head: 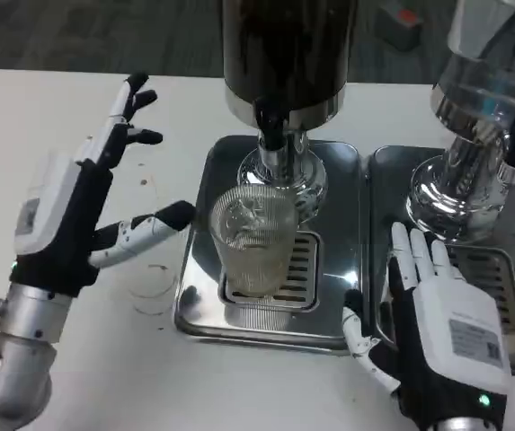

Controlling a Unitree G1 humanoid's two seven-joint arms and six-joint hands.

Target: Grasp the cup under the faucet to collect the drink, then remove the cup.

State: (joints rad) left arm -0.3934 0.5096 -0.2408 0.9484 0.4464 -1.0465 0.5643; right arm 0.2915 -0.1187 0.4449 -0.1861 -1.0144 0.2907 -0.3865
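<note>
One ribbed cup (255,241) stands on the drip tray (205,305) under the faucet (269,121), left robot hand (77,211) at nine o'clock and right robot hand (437,328) at four o'clock both open, apart from it.

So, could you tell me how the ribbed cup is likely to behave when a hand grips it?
The cup looks like clear, stiff glass or plastic, so probably rigid, perhaps breakable. Its ribs should help against slipping. It looks filled with ice, so likely heavier, and being tall on the grille, it may tip if nudged sideways.
</note>
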